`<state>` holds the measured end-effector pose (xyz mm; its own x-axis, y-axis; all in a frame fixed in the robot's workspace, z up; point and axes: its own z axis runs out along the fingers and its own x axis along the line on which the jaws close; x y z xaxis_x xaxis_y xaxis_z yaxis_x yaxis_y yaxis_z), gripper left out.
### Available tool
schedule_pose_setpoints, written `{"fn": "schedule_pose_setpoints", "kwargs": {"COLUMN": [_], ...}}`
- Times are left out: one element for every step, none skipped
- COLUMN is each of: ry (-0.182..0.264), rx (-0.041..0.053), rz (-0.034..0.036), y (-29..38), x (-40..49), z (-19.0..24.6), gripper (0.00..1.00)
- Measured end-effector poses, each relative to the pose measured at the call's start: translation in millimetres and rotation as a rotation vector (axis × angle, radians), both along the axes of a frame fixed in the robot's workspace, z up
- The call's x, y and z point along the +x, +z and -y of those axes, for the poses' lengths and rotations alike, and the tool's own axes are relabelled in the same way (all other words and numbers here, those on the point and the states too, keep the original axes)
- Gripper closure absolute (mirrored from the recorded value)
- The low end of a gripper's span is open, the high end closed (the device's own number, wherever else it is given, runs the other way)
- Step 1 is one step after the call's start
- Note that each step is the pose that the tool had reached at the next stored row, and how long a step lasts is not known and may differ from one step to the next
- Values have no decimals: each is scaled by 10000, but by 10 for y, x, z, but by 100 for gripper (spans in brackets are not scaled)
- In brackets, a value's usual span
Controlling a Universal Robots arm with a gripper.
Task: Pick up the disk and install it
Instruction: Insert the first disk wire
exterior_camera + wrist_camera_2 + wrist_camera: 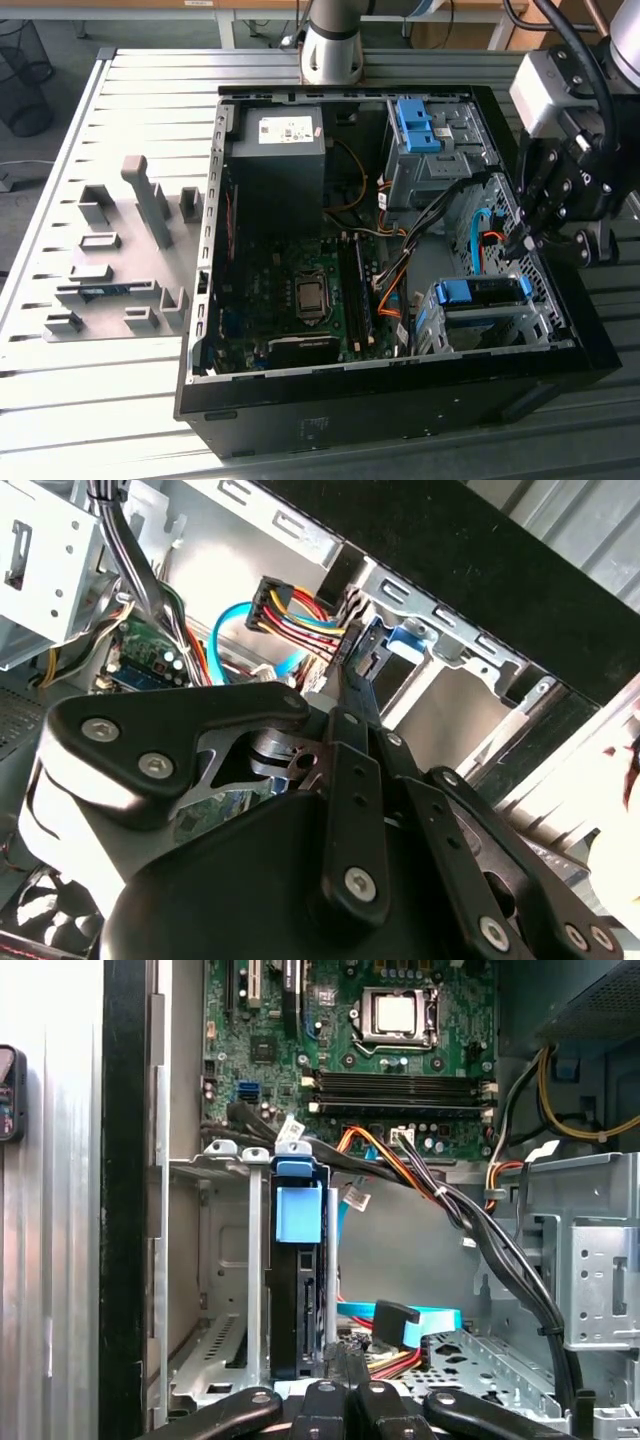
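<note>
I am hovering my pincer (520, 240), fingers together and holding nothing, beside the disk (478, 292) sitting in its cage (440, 325) at the case's (400, 410) front corner.

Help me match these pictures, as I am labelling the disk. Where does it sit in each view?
Exterior view: the disk sits in the cage at the case's near corner, on the exterior view's right.
First wrist view: the disk stands edge-on in the cage.
Second wrist view: the disk's blue frame sits in the cage.
Shared landmark: the blue cable.
</note>
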<state>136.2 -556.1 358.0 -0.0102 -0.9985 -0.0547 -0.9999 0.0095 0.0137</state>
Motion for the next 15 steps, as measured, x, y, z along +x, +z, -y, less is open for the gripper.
{"fn": "schedule_pose_setpoints", "kwargs": {"ry": [23, 46, 69, 91, 122, 170, 221, 272, 318, 358, 395, 432, 472, 512, 551], "rx": [1, 0, 2, 0, 2, 3, 3, 2, 1, -1, -2, -1, 4, 7, 9], "rz": [-14, -20, -22, -23, -23, -23, -23, -23, -23, -23, -23, -23, -23, -23, -23], "y": [-2, -3, -5, -6, -9, -14, -18, -23, -29, -37, -46, -57, -70, -85, -99], "x": [9, 16, 22, 26, 30, 32, 34, 36, 37, 38, 39, 40, 41, 41, 42], "z": [-1, -3, -6, -9, -12, -15, -17, -19, -21, -23, -25, -27, -27, -28, -29], "gripper": [89, 89, 83, 83, 83, 76, 76, 76, 76, 76, 76, 76, 76, 76, 76]}}
